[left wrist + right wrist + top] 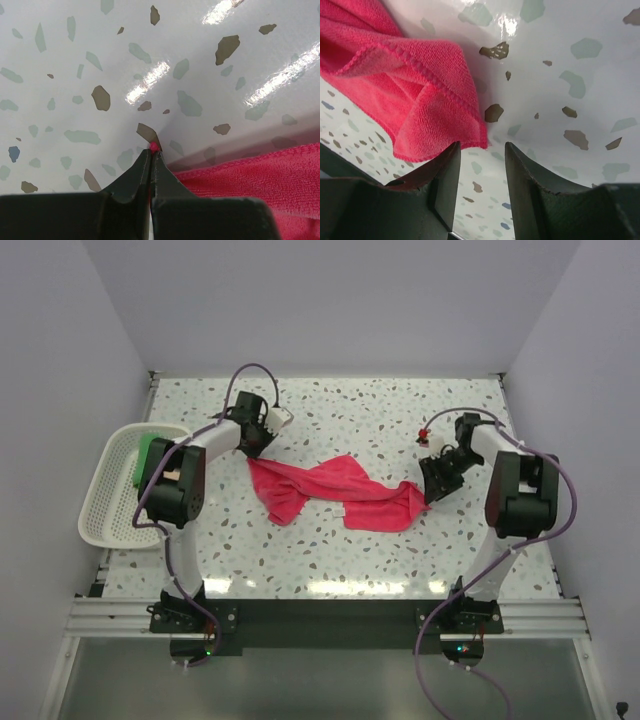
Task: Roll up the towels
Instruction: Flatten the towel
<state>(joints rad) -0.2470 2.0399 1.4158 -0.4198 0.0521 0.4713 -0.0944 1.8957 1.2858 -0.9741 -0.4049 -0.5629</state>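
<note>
- i see the pink-red towel (335, 495) lying crumpled and unrolled, stretched left to right across the middle of the speckled table (400, 410).
- left gripper (153, 148): clenched. the fingertips press together with a small tuft of pink-red cloth pinched at the very tip.
- in the left wrist view, the rest of the towel lies to the right of the fingers, flat on the table, with its hemmed edge facing the far side.
- in the top view, this gripper sits at the far left corner of the towel.
- right gripper (482, 146): released. the jaws stand apart with nothing between them (bare table shows through the gap).
- in the right wrist view, a folded corner of the towel lies just beside the finger on the left of the picture. i cannot tell whether cloth and finger touch.
- in the top view, the right gripper is at the right end of the towel, low over the table.
- green towel (143, 455): inside the white mesh basket (95, 530) at the left edge of the table, well apart from the pink-red towel.
- the left arm partly hides the green towel, so i cannot tell whether it is rolled.
</note>
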